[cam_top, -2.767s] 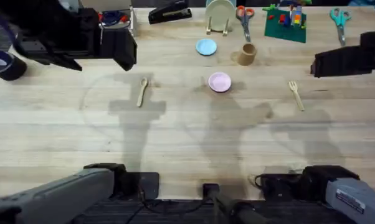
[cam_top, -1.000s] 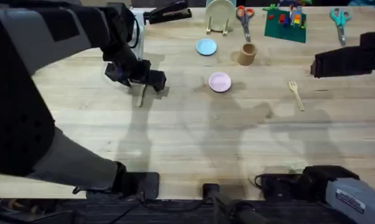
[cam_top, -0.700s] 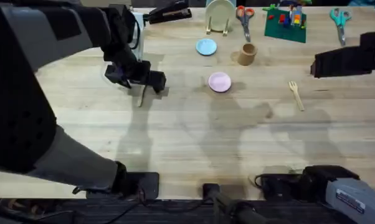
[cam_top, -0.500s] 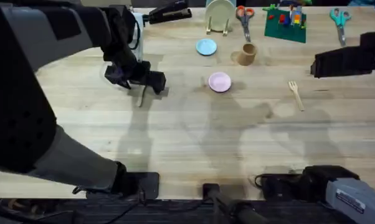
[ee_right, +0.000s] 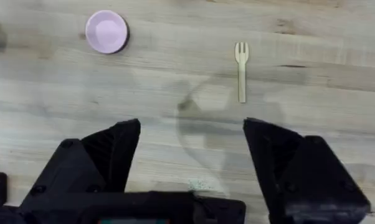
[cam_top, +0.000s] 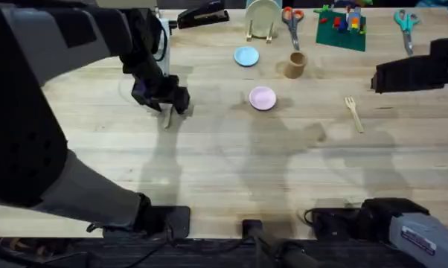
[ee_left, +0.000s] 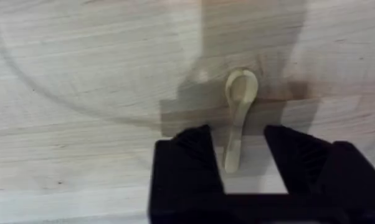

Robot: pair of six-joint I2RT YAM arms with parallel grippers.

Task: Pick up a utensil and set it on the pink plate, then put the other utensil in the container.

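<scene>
From the overhead camera I see my left tool low over the worktop in the upper left of the frame, set down around the wooden spoon. In the left wrist camera the spoon lies flat on the wood, bowl away from the tool and handle running between the two black fingers. The jaws stand apart with a gap on either side of the handle; I have no grip on it yet.

The pink plate sits near the upper centre of the overhead frame, well apart from the spoon, to its right. Just above and right of it stands the tan cup, and the light blue plate lies to the cup's left. The wooden fork lies flat at the right of the frame, tines pointing to the far edge.

My right tool hangs well above the worktop, jaws spread wide and holding nothing. Its wrist camera looks down on the fork and the pink plate, both lying clear of it.
</scene>
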